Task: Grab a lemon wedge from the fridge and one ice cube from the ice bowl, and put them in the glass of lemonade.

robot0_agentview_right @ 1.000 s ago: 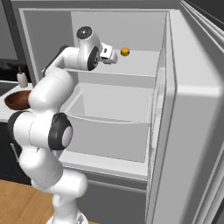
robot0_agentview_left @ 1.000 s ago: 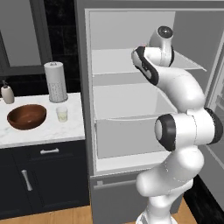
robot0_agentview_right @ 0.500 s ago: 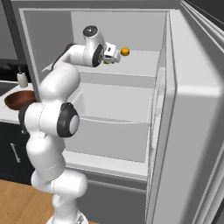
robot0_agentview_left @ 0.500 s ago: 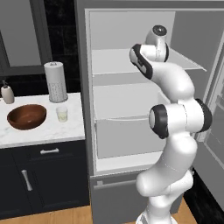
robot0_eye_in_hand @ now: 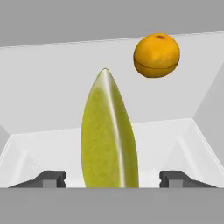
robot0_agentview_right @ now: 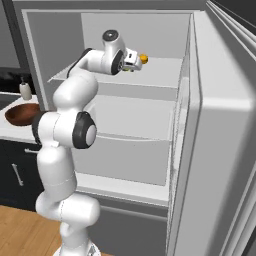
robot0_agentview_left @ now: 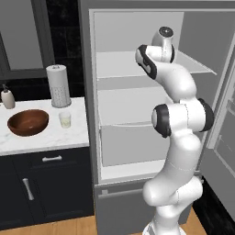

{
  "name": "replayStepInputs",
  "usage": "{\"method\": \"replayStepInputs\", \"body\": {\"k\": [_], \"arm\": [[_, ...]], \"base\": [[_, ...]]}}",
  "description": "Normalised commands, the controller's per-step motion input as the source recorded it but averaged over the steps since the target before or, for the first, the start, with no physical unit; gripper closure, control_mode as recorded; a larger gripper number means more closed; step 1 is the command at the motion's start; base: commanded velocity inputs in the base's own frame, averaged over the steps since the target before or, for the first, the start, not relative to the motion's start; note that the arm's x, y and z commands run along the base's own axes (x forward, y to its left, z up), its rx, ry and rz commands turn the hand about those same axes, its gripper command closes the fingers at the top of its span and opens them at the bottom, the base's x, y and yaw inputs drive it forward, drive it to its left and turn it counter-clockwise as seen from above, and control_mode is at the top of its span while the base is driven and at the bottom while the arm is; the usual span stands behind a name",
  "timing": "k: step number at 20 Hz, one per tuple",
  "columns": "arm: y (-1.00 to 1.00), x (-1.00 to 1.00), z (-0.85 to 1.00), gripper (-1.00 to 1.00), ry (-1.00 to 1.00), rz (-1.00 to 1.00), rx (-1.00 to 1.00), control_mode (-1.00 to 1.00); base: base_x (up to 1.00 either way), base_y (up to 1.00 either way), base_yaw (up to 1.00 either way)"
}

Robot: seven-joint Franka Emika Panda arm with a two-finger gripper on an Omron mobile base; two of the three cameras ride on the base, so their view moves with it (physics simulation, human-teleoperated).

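Note:
The fridge point(robot0_agentview_left: 87, 92) stands open, and my arm reaches onto its top shelf point(robot0_agentview_right: 160, 67). In the hand view a yellow-green lemon wedge point(robot0_eye_in_hand: 109, 135) stands upright between my fingertips point(robot0_eye_in_hand: 54, 178), with a gap on each side. My gripper point(robot0_eye_in_hand: 113, 179) is open around it, touching nothing. From the right base, the gripper point(robot0_agentview_right: 132, 61) sits just left of a small orange fruit point(robot0_agentview_right: 144, 58). The reddish-brown ice bowl point(robot0_agentview_left: 28, 122) and the glass of lemonade point(robot0_agentview_left: 65, 120) stand on the counter to the left. The ice cube is too small to make out.
The orange fruit point(robot0_eye_in_hand: 156, 55) lies beyond and to the right of the wedge on the same shelf. The fridge door point(robot0_agentview_right: 220, 150) hangs open on the right. A paper-towel roll point(robot0_agentview_left: 58, 86) and a soap dispenser point(robot0_agentview_left: 7, 97) stand behind the bowl.
My hand has pushed further into the top shelf toward the orange fruit, and the upper arm has straightened. Bowl and glass have not moved.

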Motion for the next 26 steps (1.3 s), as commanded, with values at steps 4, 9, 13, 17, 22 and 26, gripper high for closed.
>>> {"method": "replayStepInputs", "body": {"k": [4, 9, 13, 17, 22, 26], "arm": [[0.00, 0.00, -0.26, 1.00, 0.00, 0.04, -0.04, -1.00], [0.00, -0.11, -0.43, 1.00, 0.00, 0.05, -0.08, -1.00], [0.20, -0.93, -0.39, 1.00, 0.00, 0.06, -0.07, -1.00], [0.31, -1.00, -0.16, 1.00, 0.00, 0.06, -0.01, -1.00], [0.26, -1.00, -0.06, 1.00, -0.04, 0.06, 0.00, -1.00], [0.05, -1.00, 0.00, 1.00, -0.01, 0.01, 0.00, -1.00]], "base": [[0.00, 0.00, 0.00], [0.00, 0.00, 0.00], [0.00, 0.00, 0.00], [0.00, 0.00, 0.00], [0.00, 0.00, 0.00], [0.00, 0.00, 0.00]]}}
